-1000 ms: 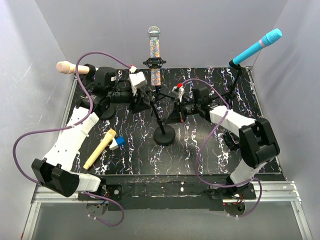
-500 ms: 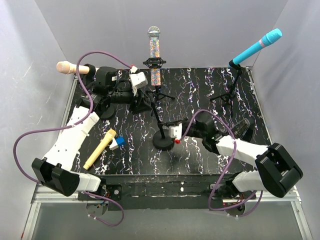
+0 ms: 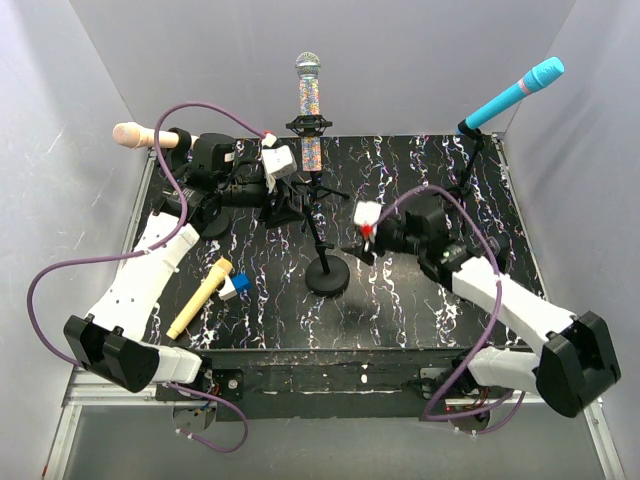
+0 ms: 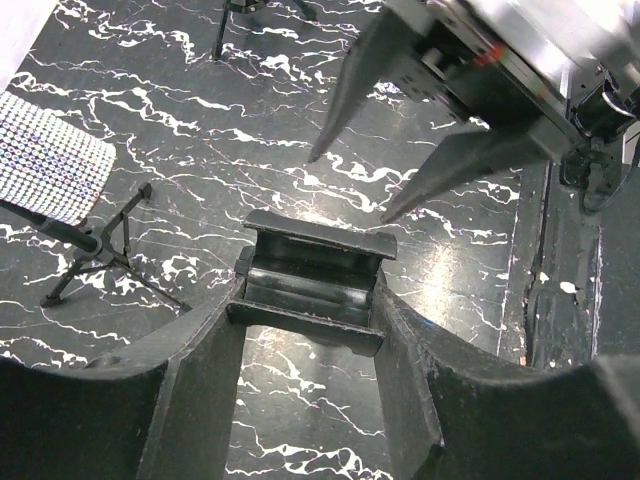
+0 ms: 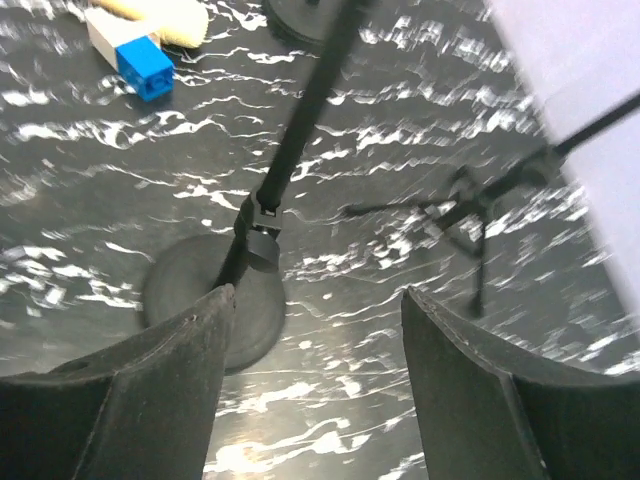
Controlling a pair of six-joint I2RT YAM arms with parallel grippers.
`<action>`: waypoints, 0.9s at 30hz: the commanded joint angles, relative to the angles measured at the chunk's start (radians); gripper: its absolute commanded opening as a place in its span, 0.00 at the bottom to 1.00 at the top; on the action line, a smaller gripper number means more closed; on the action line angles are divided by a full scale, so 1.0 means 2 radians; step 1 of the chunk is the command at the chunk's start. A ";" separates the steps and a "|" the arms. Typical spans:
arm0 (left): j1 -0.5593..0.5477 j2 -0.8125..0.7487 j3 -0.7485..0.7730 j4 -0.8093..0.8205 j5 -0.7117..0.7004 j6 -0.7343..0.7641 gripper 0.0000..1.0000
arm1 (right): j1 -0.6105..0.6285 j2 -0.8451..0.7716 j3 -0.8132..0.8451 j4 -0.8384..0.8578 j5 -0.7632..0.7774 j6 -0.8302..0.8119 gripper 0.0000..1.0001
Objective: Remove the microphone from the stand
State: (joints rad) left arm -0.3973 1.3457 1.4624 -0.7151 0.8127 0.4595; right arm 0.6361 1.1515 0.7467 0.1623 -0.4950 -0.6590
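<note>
The right gripper (image 5: 318, 298), shut and low beside the stand's base half a second ago, has lifted back and sprung wide. It holds nothing, and the pole of the stand (image 3: 328, 272) rises just ahead of its spread fingers. The left gripper (image 4: 310, 300) has not moved. It is half closed on what looks like the stand's empty clip (image 4: 312, 250), though that view is cramped. So the removal seems done, the right arm letting go while the left steadies the stand. The mic (image 3: 200, 298), judged to be the yellow one, lies flat on the table (image 3: 420, 310) left of the stand, apart from both grippers, its head by a block (image 3: 240, 284). Its long axis runs diagonally, head toward the stand, tail toward the near-left corner.
</note>
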 commanded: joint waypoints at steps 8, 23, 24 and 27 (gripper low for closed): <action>0.002 -0.032 -0.003 0.004 0.000 0.027 0.09 | -0.092 0.173 0.157 -0.100 -0.258 0.470 0.67; 0.002 -0.053 -0.008 -0.013 -0.012 0.045 0.10 | -0.080 0.290 0.197 -0.043 -0.286 0.587 0.61; 0.002 -0.053 -0.009 -0.014 -0.012 0.046 0.10 | -0.078 0.291 0.197 -0.044 -0.284 0.584 0.60; 0.002 -0.055 -0.010 -0.014 -0.011 0.046 0.10 | -0.072 0.291 0.195 -0.044 -0.283 0.576 0.52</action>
State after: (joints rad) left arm -0.3973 1.2934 1.4464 -0.7612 0.7994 0.5251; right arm 0.4709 1.7397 1.0981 0.0406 -1.0283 0.4896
